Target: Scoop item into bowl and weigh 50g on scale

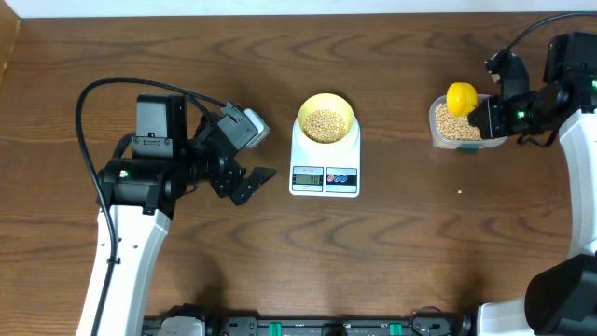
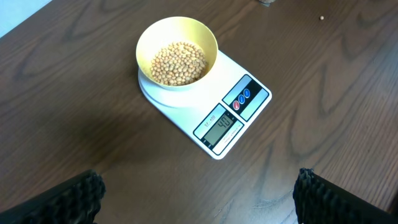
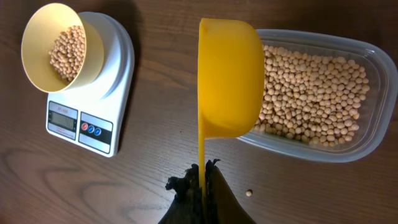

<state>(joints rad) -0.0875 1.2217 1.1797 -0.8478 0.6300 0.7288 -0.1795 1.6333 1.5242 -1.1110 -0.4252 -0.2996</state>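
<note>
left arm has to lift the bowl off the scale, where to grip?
Likely the rim of the bowl, from straight above on the side nearest the left end effector, straddling the wall. The bowl stands upright and open, and the beans lie low, leaving the inner wall bare.

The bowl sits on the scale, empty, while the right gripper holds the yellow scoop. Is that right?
Not empty: the bowl on the scale holds a layer of beans, as the left wrist view shows. The right gripper does hold the yellow scoop.
</note>
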